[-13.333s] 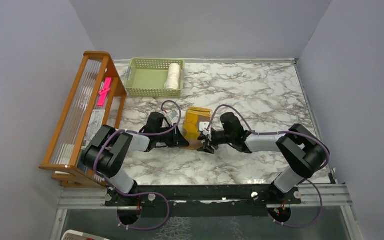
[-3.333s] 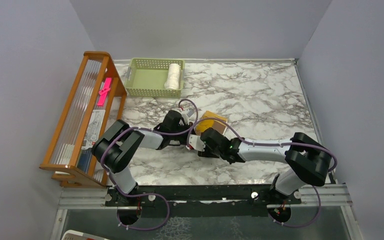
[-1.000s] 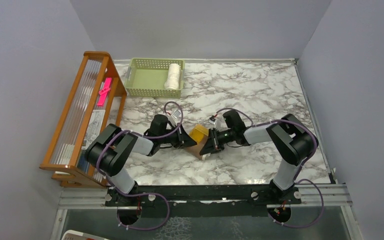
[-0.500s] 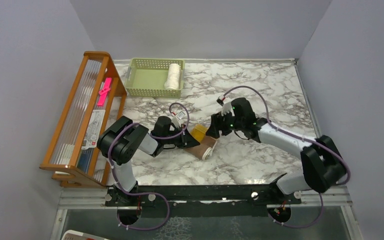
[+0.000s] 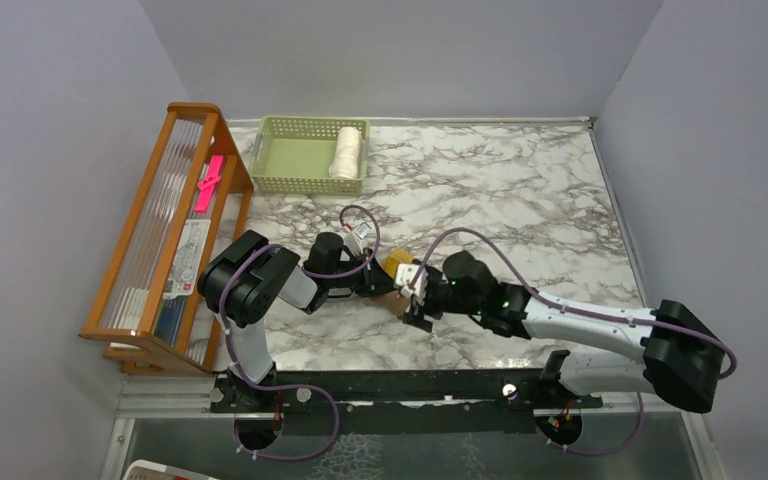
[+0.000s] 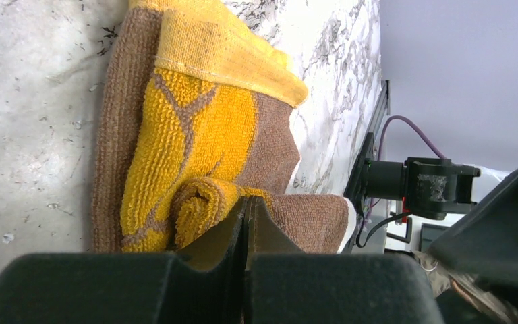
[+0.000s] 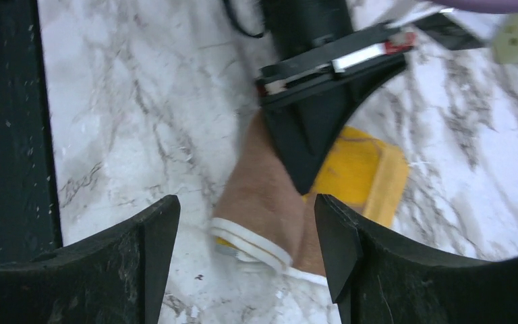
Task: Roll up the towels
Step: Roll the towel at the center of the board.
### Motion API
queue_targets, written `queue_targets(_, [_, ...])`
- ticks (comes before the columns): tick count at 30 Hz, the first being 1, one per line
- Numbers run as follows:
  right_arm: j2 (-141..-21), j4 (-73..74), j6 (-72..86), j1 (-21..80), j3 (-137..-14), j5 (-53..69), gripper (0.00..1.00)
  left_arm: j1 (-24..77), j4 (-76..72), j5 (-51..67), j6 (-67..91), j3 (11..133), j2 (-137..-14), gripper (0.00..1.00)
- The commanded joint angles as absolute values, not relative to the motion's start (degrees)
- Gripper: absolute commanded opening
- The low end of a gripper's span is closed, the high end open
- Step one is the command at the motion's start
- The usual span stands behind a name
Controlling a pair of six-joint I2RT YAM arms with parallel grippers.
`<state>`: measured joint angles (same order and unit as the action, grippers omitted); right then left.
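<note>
Your fuzzy yellow-and-brown cloth towel (image 6: 195, 155) lies half rolled on the smooth marble table (image 5: 520, 190) — left gripper (image 6: 246, 204) jaws pressed together at the roll, right gripper (image 7: 246, 206) jaws wide apart above its white edge.

Right tool (image 7: 246, 216) now open, nearer front.

No word, number or brand can be read in any of the views. The mustard-yellow terry towel (image 6: 195, 135) bears brown woven strokes on its yellow face, toward nine o'clock in the left wrist view, but the folded cloth shows no legible letter. The sheets standing in the orange-brown wooden rack (image 5: 188, 108), at nine o'clock on the table, are too small to read.
</note>
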<state>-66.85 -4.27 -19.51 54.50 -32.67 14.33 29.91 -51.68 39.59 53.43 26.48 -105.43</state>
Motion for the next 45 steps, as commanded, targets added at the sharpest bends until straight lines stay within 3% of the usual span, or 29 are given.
queue_targets(1, [-72.64, -3.39, -25.09, 59.27, -32.59, 7.01, 0.71, 30.28, -40.26, 31.54, 48.8, 25.01, -109.2, 0.0])
queue_targets(13, [-82.53, -3.78, -23.99, 61.35, -34.45, -1.39, 0.61, 30.16, -38.45, 30.76, 48.1, 25.03, -108.46, 0.0])
queue_targets(17, [-86.37, -1.99, -22.15, 61.34, -35.85, -5.29, 0.53, 30.09, -37.81, 31.17, 48.36, 24.98, -107.54, 0.0])
queue_targets(21, [-89.98, 0.08, -18.52, 61.29, -38.38, -9.07, 0.38, 29.01, -36.05, 31.7, 49.04, 24.56, -104.45, 0.0])
queue_targets(26, [-90.22, 1.09, -14.39, 60.88, -39.33, -7.59, 0.01, 24.99, -30.58, 31.27, 49.96, 23.32, -95.57, 0.0])
queue_targets(32, [-83.95, -0.08, -11.24, 56.29, -39.82, 4.6, 0.01, 20.72, -17.59, 24.99, 48.82, 23.77, -80.69, 0.0])
queue_targets(37, [-83.3, 5.29, -7.14, 49.02, -45.09, 24.18, 0.01, 20.04, -7.22, 19.6, 46.36, 27.31, -69.51, 0.0])
queue_targets(45, [-88.02, -8.02, 11.01, 41.61, -40.12, 44.04, 0.01, 20.04, -5.9, 23.16, 44.81, 29.41, -66.74, 0.0])
